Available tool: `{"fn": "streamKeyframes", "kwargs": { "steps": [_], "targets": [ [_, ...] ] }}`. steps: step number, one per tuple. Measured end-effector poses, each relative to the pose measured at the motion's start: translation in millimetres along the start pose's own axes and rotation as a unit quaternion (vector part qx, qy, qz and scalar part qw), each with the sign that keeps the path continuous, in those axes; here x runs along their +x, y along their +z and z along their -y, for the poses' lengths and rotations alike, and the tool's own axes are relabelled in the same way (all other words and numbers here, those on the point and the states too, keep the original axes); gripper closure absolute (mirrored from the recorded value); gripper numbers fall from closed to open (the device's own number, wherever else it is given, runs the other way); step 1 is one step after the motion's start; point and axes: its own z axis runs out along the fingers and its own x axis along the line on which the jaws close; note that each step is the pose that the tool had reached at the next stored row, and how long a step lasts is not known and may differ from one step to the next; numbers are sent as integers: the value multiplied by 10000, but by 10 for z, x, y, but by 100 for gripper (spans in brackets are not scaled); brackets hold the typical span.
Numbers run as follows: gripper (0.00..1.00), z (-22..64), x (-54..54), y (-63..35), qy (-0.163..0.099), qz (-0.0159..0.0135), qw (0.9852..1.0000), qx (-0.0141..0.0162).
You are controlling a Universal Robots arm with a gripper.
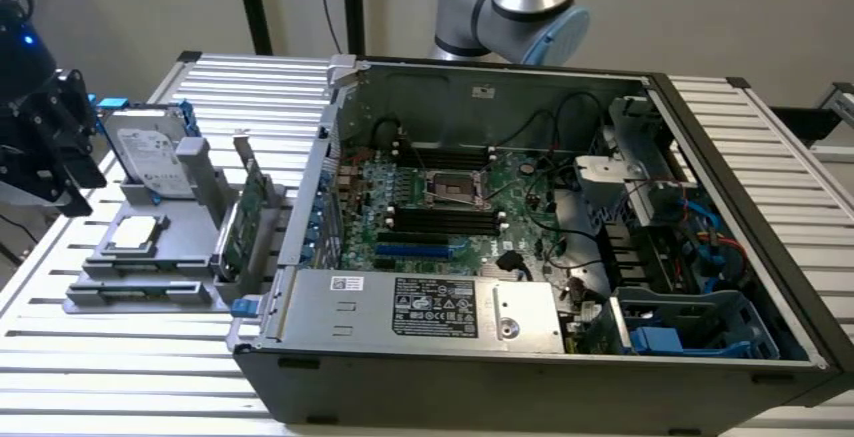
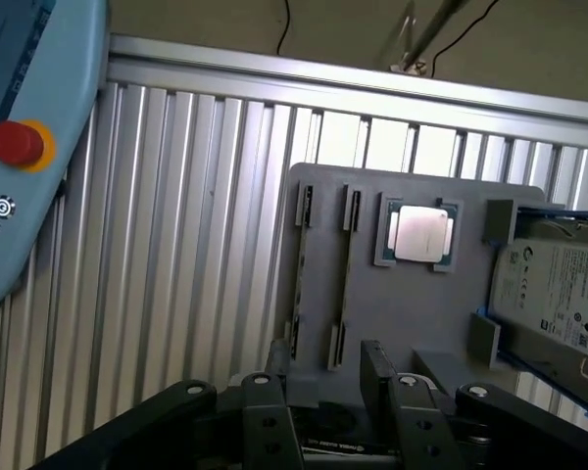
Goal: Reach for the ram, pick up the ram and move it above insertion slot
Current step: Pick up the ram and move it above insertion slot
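Note:
My gripper (image 2: 328,392) hangs open over the near edge of a grey parts holder (image 2: 412,313), its two dark fingers (image 2: 268,411) apart with nothing between them. In the exterior view the gripper (image 1: 60,157) is at the far left, beside the holder (image 1: 147,262). The holder has two narrow clip slots (image 2: 345,279) just ahead of the fingers. Each shows only a thin line seen edge-on, and I cannot make out a green ram stick in them. The black memory slots (image 1: 447,219) lie on the motherboard inside the open computer case (image 1: 534,357).
A silver hard drive (image 1: 147,147) and a processor chip (image 2: 418,235) sit on the holder. A taller green card with a metal bracket (image 1: 238,227) stands in the holder, at the end next to the case. A light-blue device with a red button (image 2: 20,147) lies nearby. The table is ribbed aluminium (image 2: 176,245).

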Motion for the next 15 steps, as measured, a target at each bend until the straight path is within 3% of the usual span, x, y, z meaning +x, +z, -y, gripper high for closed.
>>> {"fn": "streamKeyframes", "kwargs": {
  "steps": [15],
  "targets": [
    [58,-38,66,272,15,0,10000,0]
  ]
}}
